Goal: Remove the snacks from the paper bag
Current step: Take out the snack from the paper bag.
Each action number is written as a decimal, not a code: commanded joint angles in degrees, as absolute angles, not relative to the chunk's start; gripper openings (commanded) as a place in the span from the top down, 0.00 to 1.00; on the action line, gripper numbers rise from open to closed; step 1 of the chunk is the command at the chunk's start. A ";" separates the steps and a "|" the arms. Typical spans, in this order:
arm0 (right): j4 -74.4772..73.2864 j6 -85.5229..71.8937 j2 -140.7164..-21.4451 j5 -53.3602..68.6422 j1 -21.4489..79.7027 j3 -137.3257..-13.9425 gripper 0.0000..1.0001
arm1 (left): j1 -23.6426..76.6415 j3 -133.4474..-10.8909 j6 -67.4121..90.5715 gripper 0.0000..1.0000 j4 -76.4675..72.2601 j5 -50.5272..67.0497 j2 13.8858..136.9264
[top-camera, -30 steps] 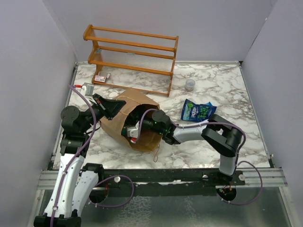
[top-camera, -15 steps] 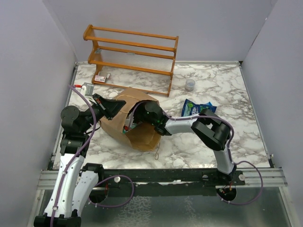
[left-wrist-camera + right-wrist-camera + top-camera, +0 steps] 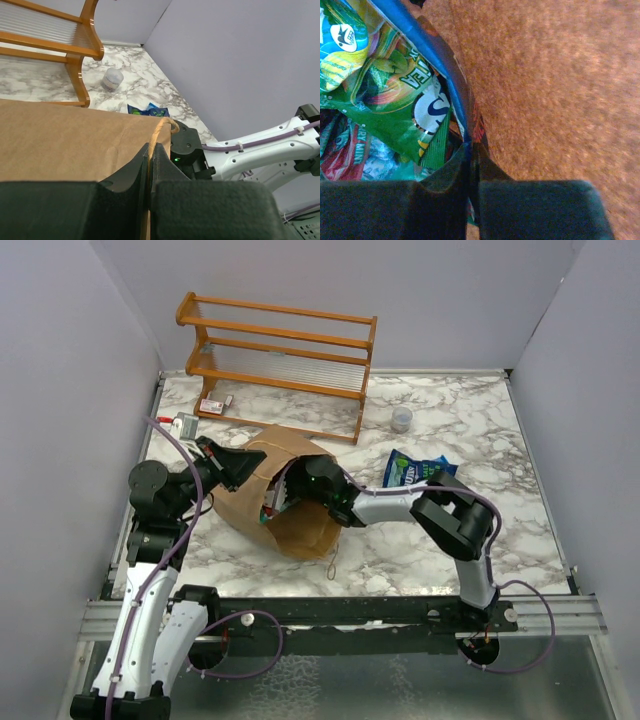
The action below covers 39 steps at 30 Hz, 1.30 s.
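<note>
R gripper: jaws pinched together on the thin rim of a blue-edged packet, deep inside the paper bag. Afaict it's only got the edge, not the body. Right against it sits a green packet, w/ more snacks piled under and beside.

L gripper: jaws closed on the bag's twisted handle, propping the mouth open.

What could go wrong imo:
- An edge grip on glossy film can slip on the pull, and the packet drops back in.
- The green one is lying against the blue one, so it might get dragged along and spill at the mouth, or snag.
- The bag lies on its side on the marble table, anchored only by L's pinch on the handle. If R pulls hard or its wrist catches the wall, the paper could tear at the rim, or the whole bag slides w/ it.

One dark blue pouch is out on the table, just right of the bag. The rest are inside.
</note>
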<state>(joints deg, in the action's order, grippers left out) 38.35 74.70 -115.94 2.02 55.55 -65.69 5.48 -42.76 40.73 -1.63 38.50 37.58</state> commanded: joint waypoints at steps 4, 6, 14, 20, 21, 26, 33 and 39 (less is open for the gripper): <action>33.73 67.40 -106.77 3.55 56.75 -61.81 0.99 | 5.76 -45.53 38.95 1.00 -0.89 35.75 37.38; 33.50 66.24 -104.43 4.02 57.30 -59.65 0.99 | 5.71 -45.45 38.74 1.00 -0.55 35.30 37.47; 30.17 58.90 -95.34 7.13 58.65 -53.47 0.99 | 5.72 -46.01 38.24 1.00 1.29 33.92 37.21; 27.05 53.17 -90.60 9.90 59.10 -49.89 0.98 | 5.76 -45.93 38.35 1.00 1.44 33.32 37.08; 26.87 52.23 -89.61 10.16 59.14 -49.25 0.99 | 5.75 -45.98 38.40 1.00 1.42 33.31 37.14; 23.70 47.11 -84.84 13.74 59.19 -47.85 0.99 | 5.71 -46.47 38.05 1.00 2.09 33.03 37.23; 18.85 38.21 -75.73 15.39 59.09 -45.63 0.99 | 5.71 -47.77 37.12 1.00 4.66 31.34 37.05; 11.01 27.66 -65.50 14.14 59.11 -46.14 0.99 | 5.76 -47.95 36.50 1.00 5.35 31.00 37.12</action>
